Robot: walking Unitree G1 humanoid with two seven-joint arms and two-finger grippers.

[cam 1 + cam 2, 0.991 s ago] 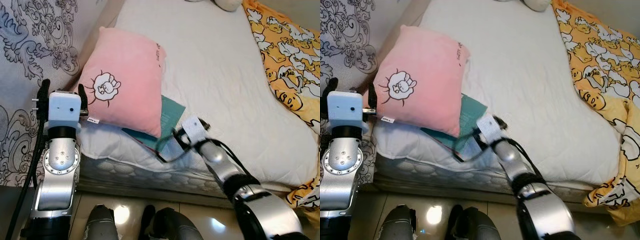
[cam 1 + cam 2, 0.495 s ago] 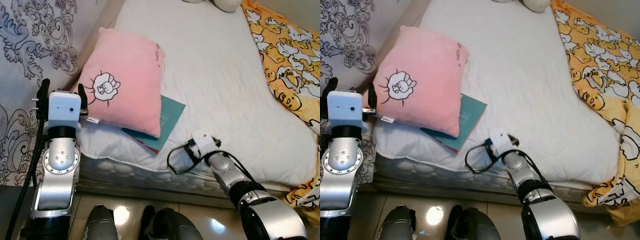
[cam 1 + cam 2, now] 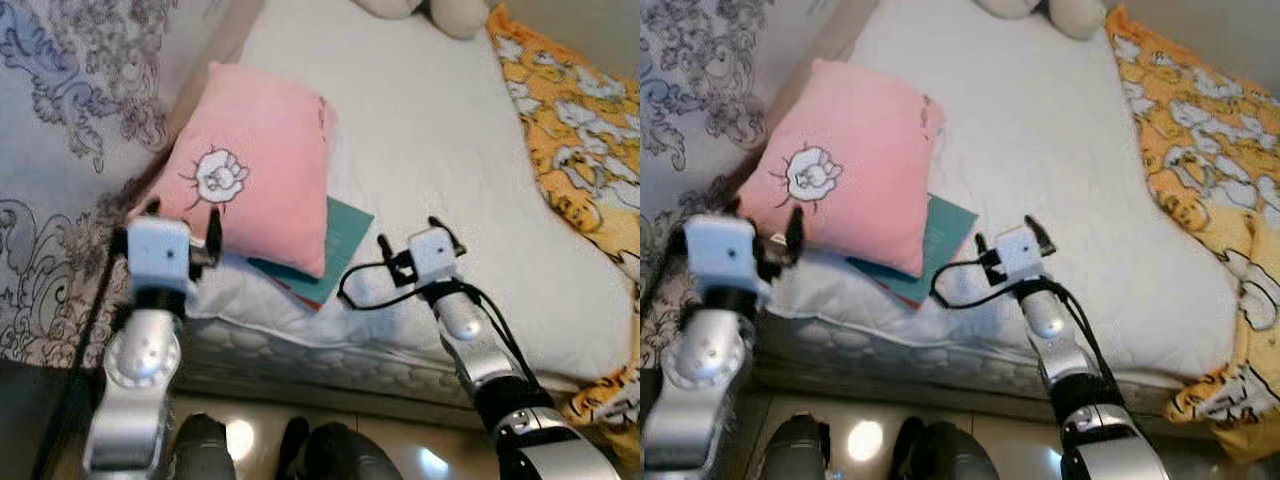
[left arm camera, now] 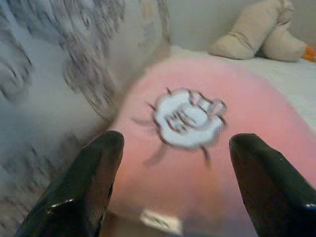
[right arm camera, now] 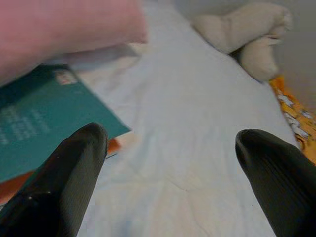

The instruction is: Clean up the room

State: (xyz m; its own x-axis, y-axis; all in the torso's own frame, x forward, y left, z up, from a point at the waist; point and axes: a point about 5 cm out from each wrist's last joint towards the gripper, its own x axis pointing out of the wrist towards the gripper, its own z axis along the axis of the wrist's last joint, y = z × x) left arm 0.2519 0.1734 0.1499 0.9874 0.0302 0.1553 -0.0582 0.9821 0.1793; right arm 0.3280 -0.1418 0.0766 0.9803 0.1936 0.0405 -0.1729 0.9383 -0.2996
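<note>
A pink pillow (image 3: 255, 165) with a sheep picture lies at the near left corner of the white bed (image 3: 430, 130). It rests on a teal book (image 3: 340, 240), and an orange book (image 5: 12, 185) peeks out below that. My left gripper (image 3: 182, 212) is open just in front of the pillow's near left corner, with the pillow (image 4: 197, 148) seen between its fingers (image 4: 96, 168). My right gripper (image 3: 409, 231) is open and empty over the mattress, just right of the teal book (image 5: 34, 128).
A beige plush toy (image 3: 420, 10) lies at the bed's far end. A yellow duck-print blanket (image 3: 580, 130) covers the right side. A patterned curtain (image 3: 60, 120) hangs on the left. The mattress edge (image 3: 330, 355) and tiled floor are below me.
My right gripper has risen from the bed's front edge to the mattress beside the teal book. My left gripper has closed in on the pillow's corner. The camera has shifted.
</note>
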